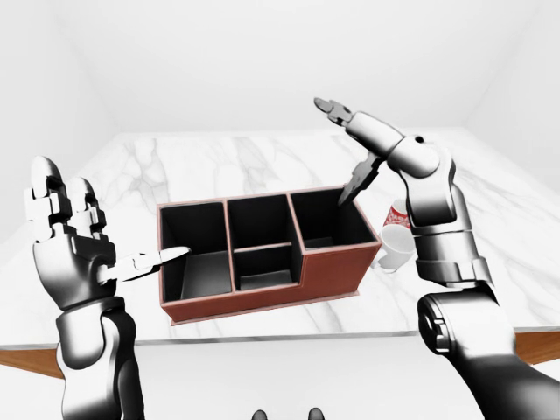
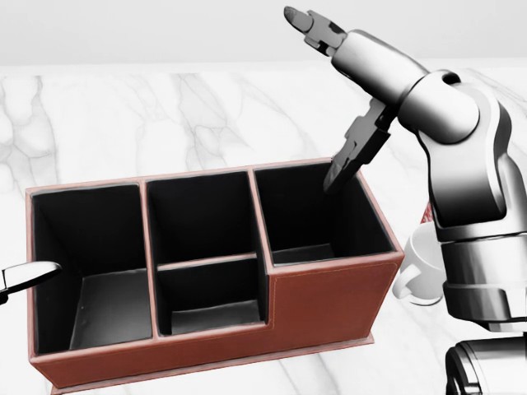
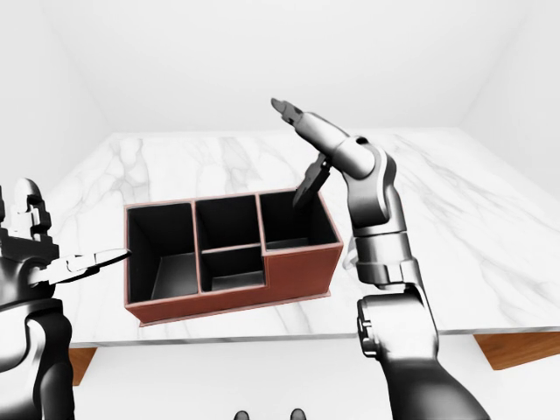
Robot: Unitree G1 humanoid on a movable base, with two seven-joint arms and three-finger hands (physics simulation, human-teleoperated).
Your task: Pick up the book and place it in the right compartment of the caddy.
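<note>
The brown caddy (image 1: 262,297) with a black lining stands on the marble table (image 1: 219,157), with its compartments side by side. My right hand (image 1: 339,150) is open, raised over the far rim of the right compartment (image 2: 309,214), with its thumb (image 2: 354,152) pointing down into it. Nothing is in its fingers. My left hand (image 1: 105,234) is open and upright at the caddy's left end, its thumb tip touching or nearly touching the left wall. I cannot make out a book in any view; the compartments look dark inside.
A white mug (image 1: 395,248) and a red can (image 1: 398,213) stand just right of the caddy, partly behind my right forearm (image 1: 437,219). The table's front edge (image 1: 26,360) runs across the lower part of the left-eye view.
</note>
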